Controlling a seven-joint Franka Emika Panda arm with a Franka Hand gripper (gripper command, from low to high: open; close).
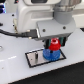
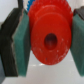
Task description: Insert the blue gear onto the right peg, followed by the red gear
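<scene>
Red gear (image 1: 54, 44) clamped between gripper (image 1: 53, 41) pads (image 2: 21, 42), directly above blue gear (image 1: 50, 53), blue gear seated on white plate (image 1: 36, 59), gripper closed on red gear

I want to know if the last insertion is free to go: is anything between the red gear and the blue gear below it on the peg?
Nothing visible stands between them. The gripper holds the red gear directly above the blue gear, which already sits on the white plate. The peg itself is hidden, and whether the gears already touch cannot be told.
</scene>
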